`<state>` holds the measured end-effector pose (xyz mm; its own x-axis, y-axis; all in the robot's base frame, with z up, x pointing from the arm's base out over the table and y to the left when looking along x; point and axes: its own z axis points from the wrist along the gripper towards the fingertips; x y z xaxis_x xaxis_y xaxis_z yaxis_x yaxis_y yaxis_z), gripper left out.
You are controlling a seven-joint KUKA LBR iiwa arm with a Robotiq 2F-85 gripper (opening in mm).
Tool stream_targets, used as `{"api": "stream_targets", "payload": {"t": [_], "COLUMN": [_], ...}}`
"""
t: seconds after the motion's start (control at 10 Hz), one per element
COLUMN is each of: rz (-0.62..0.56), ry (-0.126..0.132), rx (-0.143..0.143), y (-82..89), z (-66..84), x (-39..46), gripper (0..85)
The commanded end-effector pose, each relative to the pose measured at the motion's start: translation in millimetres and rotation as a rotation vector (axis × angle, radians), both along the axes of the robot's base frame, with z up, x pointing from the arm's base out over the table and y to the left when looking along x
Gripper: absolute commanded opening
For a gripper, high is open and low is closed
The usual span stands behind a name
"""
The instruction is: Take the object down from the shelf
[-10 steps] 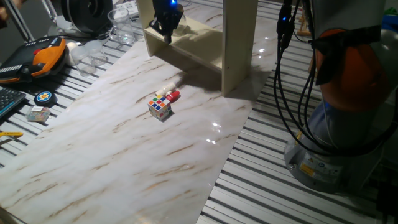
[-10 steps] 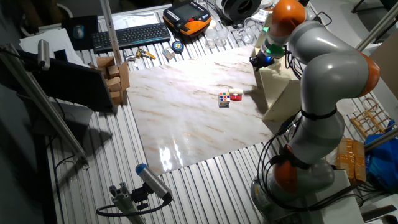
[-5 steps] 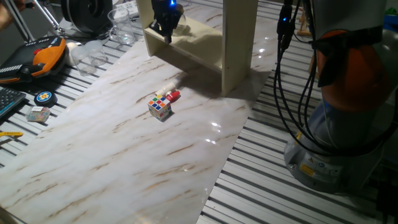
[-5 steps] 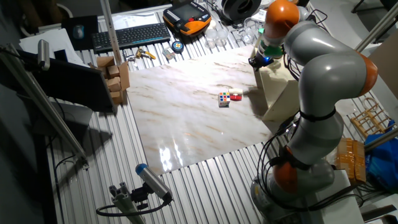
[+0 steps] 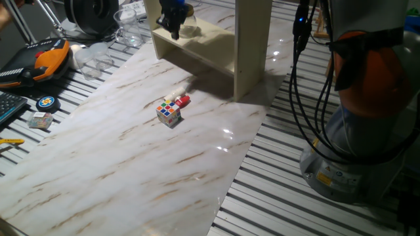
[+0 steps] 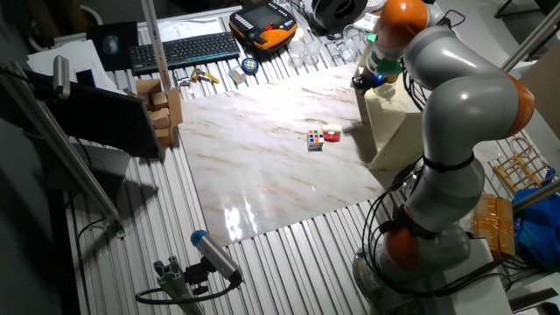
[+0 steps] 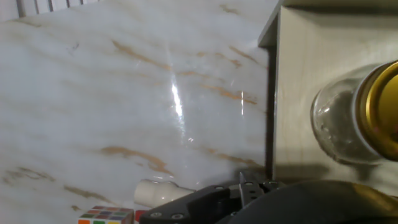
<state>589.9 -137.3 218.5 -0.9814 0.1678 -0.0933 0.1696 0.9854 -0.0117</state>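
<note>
The glass jar (image 7: 348,118) with a gold lid stands upright on the shelf (image 5: 210,42) board — off to the right of the gripper (image 5: 174,16). Whether the claw is open, I cannot tell.

a puzzle cube (image 5: 168,113) touches a small red-and-white bottle (image 5: 180,99) on the marble tabletop (image 5: 131,164).

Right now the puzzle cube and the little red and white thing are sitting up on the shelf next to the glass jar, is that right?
Not quite. The puzzle cube and the red and white item lie on the marble tabletop, in front of the shelf, as one fixed view shows. Only the glass jar sits on the shelf, seen in the hand view.
</note>
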Motion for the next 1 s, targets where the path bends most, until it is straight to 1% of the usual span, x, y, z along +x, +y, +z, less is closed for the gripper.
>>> {"api": "stream_targets", "payload": {"t": [0.0, 0.1, 0.2, 0.3, 0.4, 0.5, 0.7, 0.8, 0.9], "rz": [0.006, 0.018, 0.026, 0.026, 0.032, 0.037, 0.061, 0.058, 0.049], "ry": [-0.001, 0.003, 0.0, -0.002, -0.002, 0.0, 0.01, 0.001, -0.016], "rx": [0.004, 0.003, 0.001, 0.007, 0.0, 0.0, 0.009, 0.001, -0.022], "y": [-5.3, -11.7, -17.8, -22.8, -26.9, -33.1, -43.3, -46.6, -48.8], "z": [4.1, 9.2, 14.2, 19.4, 25.1, 28.6, 32.6, 34.2, 35.5], "x": [1.8, 4.3, 5.6, 6.9, 8.5, 10.0, 12.7, 12.9, 12.3], "gripper": [0.0, 0.0, 0.0, 0.0, 0.0, 0.0, 0.0, 0.0, 34.0]}}
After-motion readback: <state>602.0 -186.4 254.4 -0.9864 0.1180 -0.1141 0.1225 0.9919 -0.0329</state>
